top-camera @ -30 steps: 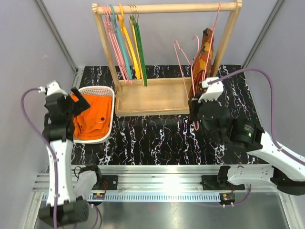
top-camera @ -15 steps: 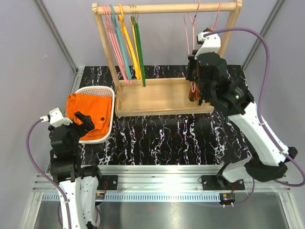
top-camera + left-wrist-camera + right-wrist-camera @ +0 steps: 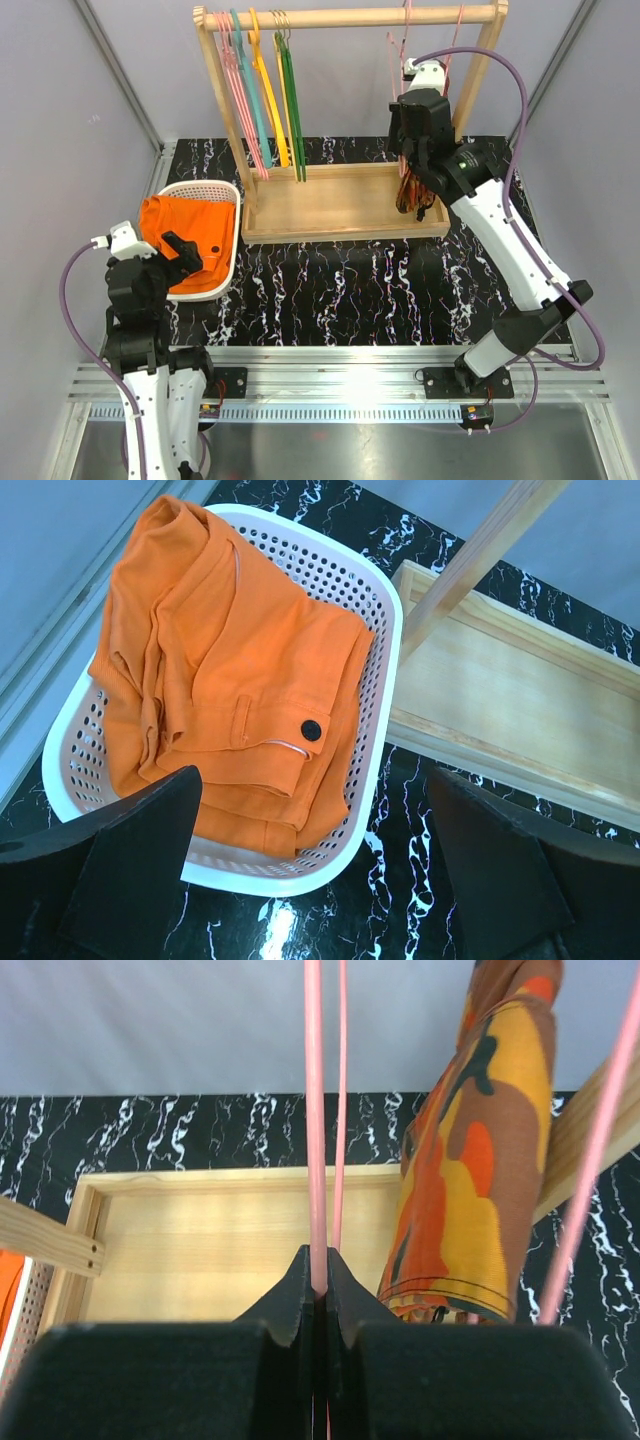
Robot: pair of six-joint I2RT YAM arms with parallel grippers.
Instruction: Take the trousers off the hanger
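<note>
The bright orange trousers (image 3: 183, 237) lie folded in a white perforated basket (image 3: 233, 200) at the left; they also show in the left wrist view (image 3: 225, 695). My left gripper (image 3: 185, 252) is open and empty, its jaws wide apart just near of the basket (image 3: 392, 670). My right gripper (image 3: 407, 160) is raised at the right end of the wooden rack and is shut on the thin pink wire hanger (image 3: 391, 60), which is bare. In the right wrist view the hanger wire (image 3: 315, 1110) runs straight up from the closed jaws.
The wooden rack (image 3: 350, 17) holds pink, teal, yellow and green hangers (image 3: 262, 100) at its left end. A camouflage garment (image 3: 470, 1180) hangs on another pink hanger right of my right gripper. The rack's wooden base tray (image 3: 320, 205) sits on the black marbled table.
My right arm has carried the bare pink hanger forward to the rail. My left arm has drawn back slightly from the basket, leaving the trousers in it.
</note>
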